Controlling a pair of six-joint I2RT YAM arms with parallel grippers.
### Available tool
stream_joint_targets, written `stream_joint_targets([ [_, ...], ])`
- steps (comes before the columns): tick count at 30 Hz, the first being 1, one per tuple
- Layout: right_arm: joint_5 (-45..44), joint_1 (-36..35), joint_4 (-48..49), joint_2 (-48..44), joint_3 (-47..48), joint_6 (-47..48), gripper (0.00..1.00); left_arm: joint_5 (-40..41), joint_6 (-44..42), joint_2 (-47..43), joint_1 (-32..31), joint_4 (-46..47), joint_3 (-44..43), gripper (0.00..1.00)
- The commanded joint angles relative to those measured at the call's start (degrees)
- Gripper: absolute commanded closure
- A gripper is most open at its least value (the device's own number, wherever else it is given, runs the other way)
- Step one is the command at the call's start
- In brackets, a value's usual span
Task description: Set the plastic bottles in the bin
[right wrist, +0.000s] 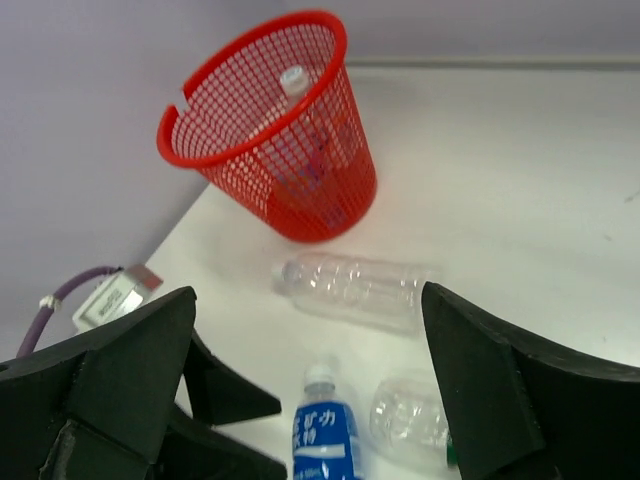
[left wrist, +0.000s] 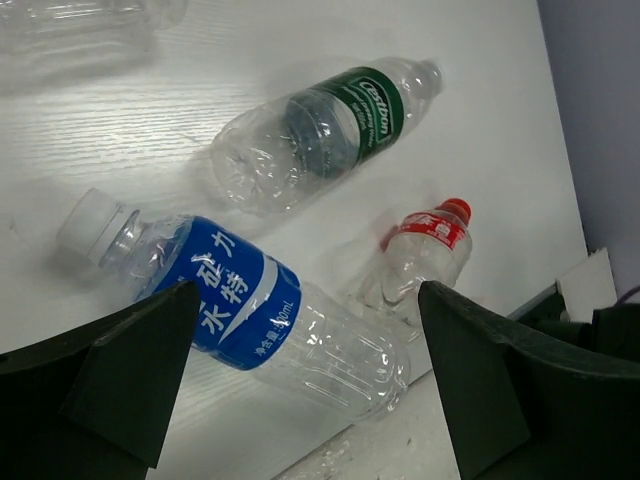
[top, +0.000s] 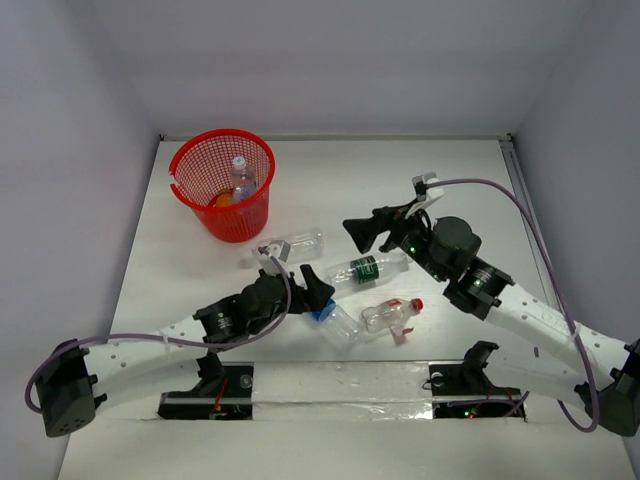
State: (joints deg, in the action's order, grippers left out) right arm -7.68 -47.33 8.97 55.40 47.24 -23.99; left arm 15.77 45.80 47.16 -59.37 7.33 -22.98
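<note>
Where the table (top: 450, 170) meets its far left corner, the red mesh bin (top: 235, 222) stands upright. Inside it a clear bottle with a white cap (top: 240, 178) leans against the wall, and something orange (top: 224, 199) lies low beside it; the right wrist view shows the same cap just under the rim.

Four more plastic bottles lie on their sides toward the middle of the near edge. An unlabelled clear bottle (top: 298, 244) is nearest the bin. A green-labelled bottle (top: 367, 270) lies right of it. A blue-labelled bottle (top: 335, 318) and a small red-capped bottle (top: 392, 314) sit closest to the near edge, side by side, their lower ends touching or nearly so.

The left gripper (top: 318, 288) is spread wide and low over the blue-labelled bottle (left wrist: 260, 310), one finger on each side of its labelled middle; whether either finger touches it cannot be told. It grasps nothing.

The right gripper (top: 360, 232) is also spread wide and empty, held above the table between the unlabelled and green-labelled bottles, pointing toward the left edge and the bin (right wrist: 270, 140).
</note>
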Motion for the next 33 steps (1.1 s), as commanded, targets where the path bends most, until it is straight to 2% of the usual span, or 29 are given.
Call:
stream_joint_targets([
  [1,3.3,-0.2,-2.9,-2.5,-1.1,-1.7,0.00,8.2,6.7,0.2,-1.3,-0.6,0.0,0.10],
  [5,4.8,-0.2,-3.3,-3.0,-2.8,-1.9,0.00,11.3,9.9,-0.8,-2.6,-6.3,0.1,0.10],
  [13,6.5,-0.2,-2.3,-3.6,-5.1,-1.9,0.01,10.2,14.4,3.4,-2.6,-7.2,2.4,0.10],
  [33,12.0,-0.2,0.8,-2.0,-9.0,-3.7,0.03,13.2,13.9,16.1,-2.6,0.1,1.4,0.10],
])
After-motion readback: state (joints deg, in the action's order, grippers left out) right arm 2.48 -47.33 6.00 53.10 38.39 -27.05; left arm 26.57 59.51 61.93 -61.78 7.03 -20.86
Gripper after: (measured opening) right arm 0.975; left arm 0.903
